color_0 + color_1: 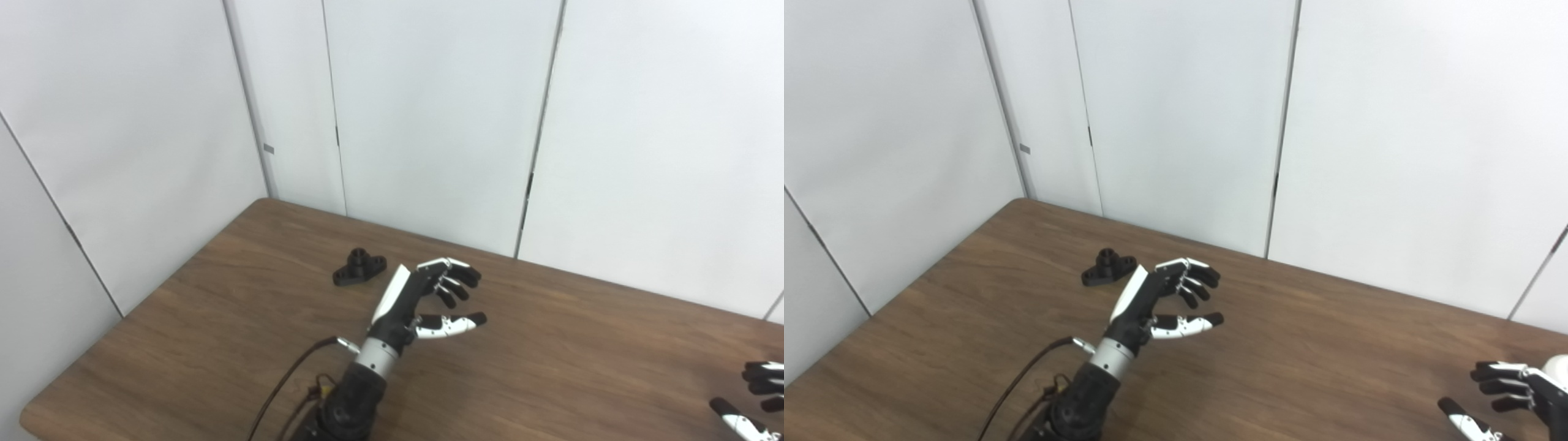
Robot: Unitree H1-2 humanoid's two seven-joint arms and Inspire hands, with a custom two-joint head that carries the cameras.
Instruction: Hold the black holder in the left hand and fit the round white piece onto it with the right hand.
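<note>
Brown wood-grain table (pixel 551 367) filled the lower frame, backed by pale wall panels (pixel 429 122) meeting in a corner at about 11 o'clock.

Black holder (pixel 359 267) lay flat on the table, a short upright hub between two flat ears. It sat at roughly 10 o'clock from the left hand, just beside it but apart, with bare wood between them.

Left hand (pixel 422 300) was raised over the middle of the table, forearm coming up from the bottom edge with a dark cable (pixel 288 380) trailing along it toward 7 o'clock. Its fingers (pixel 459 278) were loosely curled and spread, thumb stretched toward 3 o'clock; they enclosed nothing. Hand released.

Right hand (pixel 1513 392) was low at the picture's 4 o'clock corner, well apart from the left hand and from the holder, and partly cut by the frame edge. Its fingers (pixel 1494 376) pointed toward 9 o'clock, separated, thumb below them, nothing visible between them. A pale rounded shape (pixel 1557 367) showed at the frame edge just behind that hand; too cropped to tell whether it was the round white piece or part of the robot.
</note>
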